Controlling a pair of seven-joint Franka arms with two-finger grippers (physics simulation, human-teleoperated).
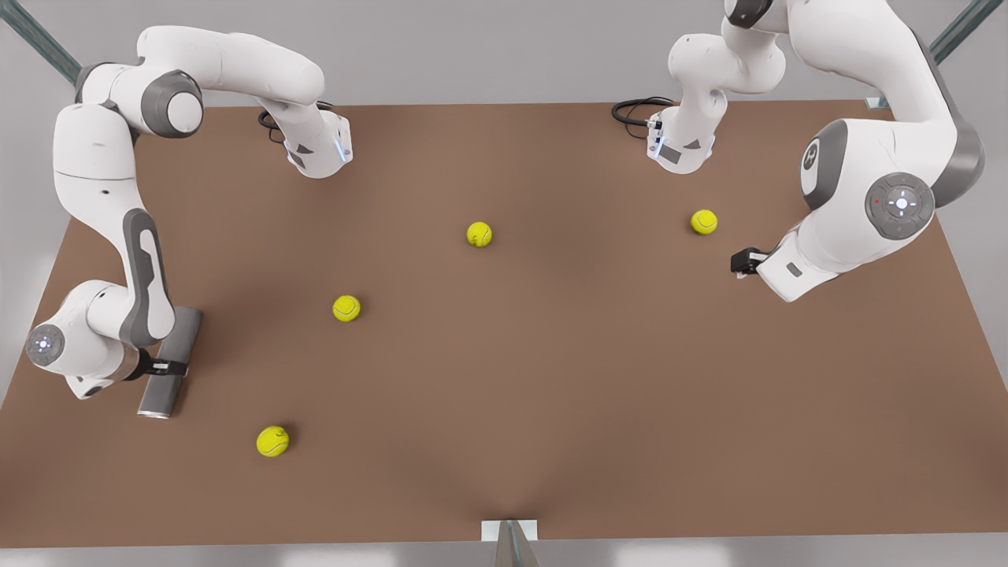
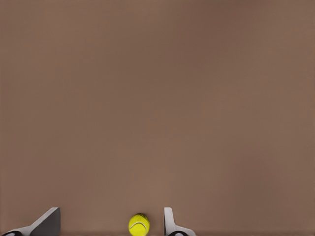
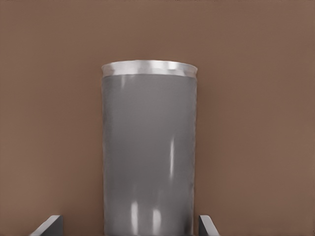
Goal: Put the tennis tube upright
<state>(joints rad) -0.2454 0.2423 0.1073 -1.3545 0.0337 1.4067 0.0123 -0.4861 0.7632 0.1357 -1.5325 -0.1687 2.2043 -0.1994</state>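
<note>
The tennis tube (image 1: 181, 331) is a grey cylinder with a thin pale rim, lying on its side on the brown table at the front view's left. My right gripper (image 1: 169, 367) straddles its middle from the side. In the right wrist view the tennis tube (image 3: 147, 147) runs away between the fingers, and my right gripper (image 3: 128, 222) is open, with a gap on one side. My left gripper (image 1: 740, 261) hangs high over the table at the front view's right, far from the tube. It stands open (image 2: 109, 219) on nothing, with a tennis ball (image 2: 139, 224) farther off beyond it.
Several yellow-green tennis balls lie loose on the table (image 1: 551, 394): one near the tube's end (image 1: 272, 441), one (image 1: 346, 308) toward the middle, one (image 1: 479, 234) at the centre, one (image 1: 703, 221) by the left gripper.
</note>
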